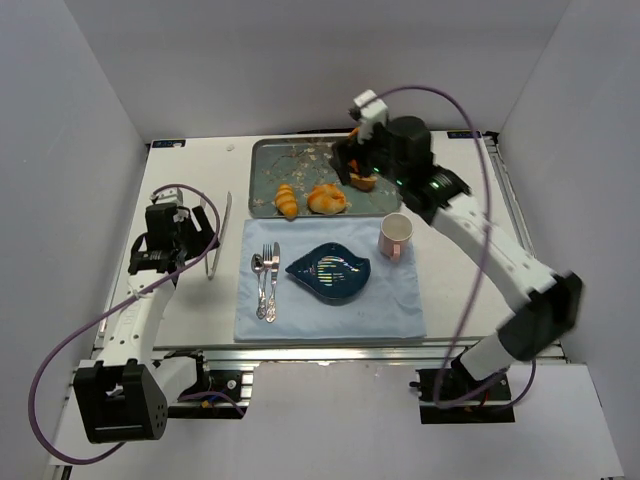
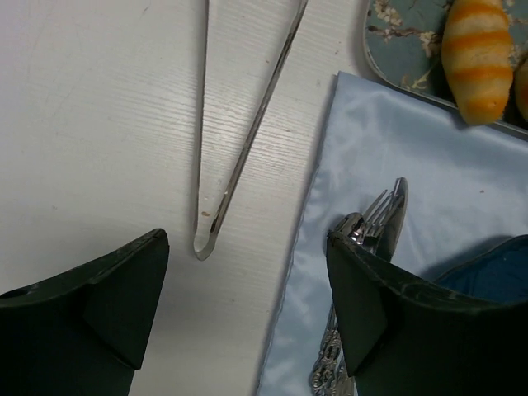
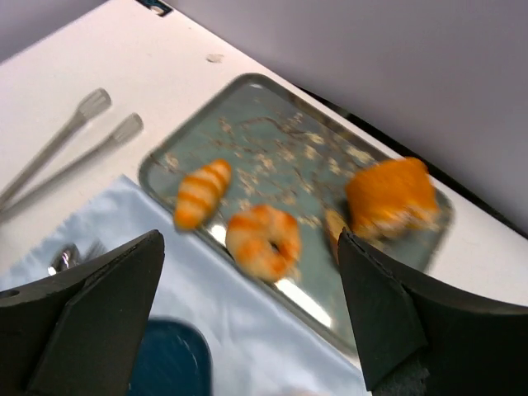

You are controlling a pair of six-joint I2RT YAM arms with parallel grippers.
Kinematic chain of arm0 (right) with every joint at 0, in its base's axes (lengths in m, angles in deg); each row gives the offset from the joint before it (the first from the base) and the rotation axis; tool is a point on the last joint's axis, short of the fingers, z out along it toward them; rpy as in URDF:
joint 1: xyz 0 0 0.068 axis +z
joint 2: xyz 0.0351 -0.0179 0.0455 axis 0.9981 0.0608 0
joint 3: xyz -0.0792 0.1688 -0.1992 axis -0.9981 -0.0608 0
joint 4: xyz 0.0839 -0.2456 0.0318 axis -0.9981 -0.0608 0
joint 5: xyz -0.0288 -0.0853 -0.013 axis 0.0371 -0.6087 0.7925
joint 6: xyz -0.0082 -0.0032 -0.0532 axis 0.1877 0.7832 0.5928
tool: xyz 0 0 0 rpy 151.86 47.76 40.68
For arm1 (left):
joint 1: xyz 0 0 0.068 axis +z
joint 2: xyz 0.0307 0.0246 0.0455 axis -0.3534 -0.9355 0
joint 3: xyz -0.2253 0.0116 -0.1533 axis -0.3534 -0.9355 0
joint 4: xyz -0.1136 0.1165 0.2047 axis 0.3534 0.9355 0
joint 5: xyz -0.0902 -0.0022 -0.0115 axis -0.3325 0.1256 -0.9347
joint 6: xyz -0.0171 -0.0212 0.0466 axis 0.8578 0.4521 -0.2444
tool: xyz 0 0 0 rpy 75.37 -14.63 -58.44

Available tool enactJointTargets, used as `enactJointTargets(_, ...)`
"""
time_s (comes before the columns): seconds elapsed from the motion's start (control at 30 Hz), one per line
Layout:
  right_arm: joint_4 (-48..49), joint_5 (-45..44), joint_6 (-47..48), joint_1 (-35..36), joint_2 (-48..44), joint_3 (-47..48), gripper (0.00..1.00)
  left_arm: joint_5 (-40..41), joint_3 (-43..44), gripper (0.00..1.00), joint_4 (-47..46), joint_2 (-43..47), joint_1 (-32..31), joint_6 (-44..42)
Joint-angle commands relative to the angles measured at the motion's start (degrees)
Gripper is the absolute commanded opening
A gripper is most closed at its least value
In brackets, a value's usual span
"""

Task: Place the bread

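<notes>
While the bread (image 3: 264,241) sits at the near edge of the tray (image 1: 262,150), untouched, we judge the task to be at its reach-and-grasp step, with nothing lifted yet. The bun lies between the striped croissant roll (image 3: 200,192) on one side and the orange loaf (image 3: 388,196) on the other, apart from both as far as the blurred wrist view lets us tell.

Above the tray hovers the right end effector (image 3: 250,247), jaws spread wide and empty, the bun framed between them. Next we need it lowered so the fingers straddle the bun alone, then closed gently, since it looks soft, and carried off. The blue plate (image 1: 328,272) on the cloth (image 1: 400,310) seems the likely place for it, though that is our guess.

At the bench's (image 1: 190,180) left side the left end effector (image 2: 247,247) is likewise released and holds nothing — the tongs (image 2: 247,140) lie just ahead of it.
</notes>
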Motion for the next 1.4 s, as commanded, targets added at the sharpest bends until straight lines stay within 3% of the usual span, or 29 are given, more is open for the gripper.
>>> enactJointTargets(0.0,-2.33,-3.45,5.08,-1.61,-10.6,-11.72,0.89,-3.81,-0.81,0.87,-1.94,1.82,-0.41,-1.22)
enactJointTargets(0.07,-6.0,8.47,12.54,-6.88,-18.83,-18.03,0.89,-3.73,-1.07,0.88,-1.59,2.17,-0.85,-1.3)
enactJointTargets(0.13,-9.0,17.54,16.0,-12.49,-23.87,-22.53,0.8,-3.11,-0.99,0.87,-0.98,2.18,-1.29,-1.39)
enactJointTargets(0.17,-10.05,18.53,16.61,-13.91,-27.55,-24.29,0.7,-2.76,-0.72,0.86,-0.62,1.83,-1.38,-1.48)
enactJointTargets(0.2,-11.19,20.28,16.53,-15.58,-29.24,-27.18,0.39,-2.84,-0.55,0.82,-0.45,1.48,-1.55,-2.09)
enactJointTargets(0.23,-12.25,21.34,16.44,-19.34,-31.0,-28.87,0.19,-3.1,-0.46,0.74,-0.01,0.95,-1.73,-2.36)
enactJointTargets(0.27,-12.26,22.22,16.35,-21.12,-34.5,-30.62,0.0,-3.02,0.33,0.57,0.52,-0.53,-1.91,-2.71)
enactJointTargets(0.3,-12.17,24.49,16.7,-22.96,-36.01,-33.86,0.0,-2.24,0.94,0.47,1.31,-1.42,-1.99,-3.41)
enactJointTargets(0.33,-12.78,26.69,17.75,-26.37,-37.24,-34.94,0.0,-1.45,1.47,0.41,2.79,-2.38,-2.17,-3.76)
enactJointTargets(0.37,-14.96,28.89,18.54,-27.71,-38.39,-35.56,0.09,-1.09,2.52,0.38,3.42,-3.09,-4.09,-4.2)
enactJointTargets(0.4,-16.46,33.26,19.33,-28.95,-38.22,-35.74,0.31,2.31,3.05,0.41,4.03,-4.49,-5.06,-5.16)
enactJointTargets(0.43,-19.52,37.13,19.25,-31.65,-37.09,-35.3,0.64,5.39,4.02,0.58,5.95,-6.07,-5.94,-6.48)
enactJointTargets(0.5,-21.39,39.71,18.21,-32.47,-35.59,-35.12,0.89,8.13,4.99,0.74,6.75,-8.1,-6.56,-8.06)
enactJointTargets(0.6,-20.26,42.96,17.67,-35.11,-34.27,-35.47,0.89,10.6,6.04,0.86,8.17,-10.91,-6.74,-10.08)
enactJointTargets(0.9,-17.89,47.45,16.88,-40.82,-29.44,-33.45,0.89,11.75,8.59,0.87,1.67,-24.44,-6.65,-13.95)
enactJointTargets(1.13,-17.27,49.48,17.93,-42.66,-26.54,-31.17,0.9,7.18,13.16,0.8,-3.69,-35.69,-5.95,-16.25)
enactJointTargets(1.37,-15.07,51.23,16.35,-44.51,-25.48,-30.64,0.89,4.89,11.33,0.64,-6.68,-40.36,-3.93,-15.02)
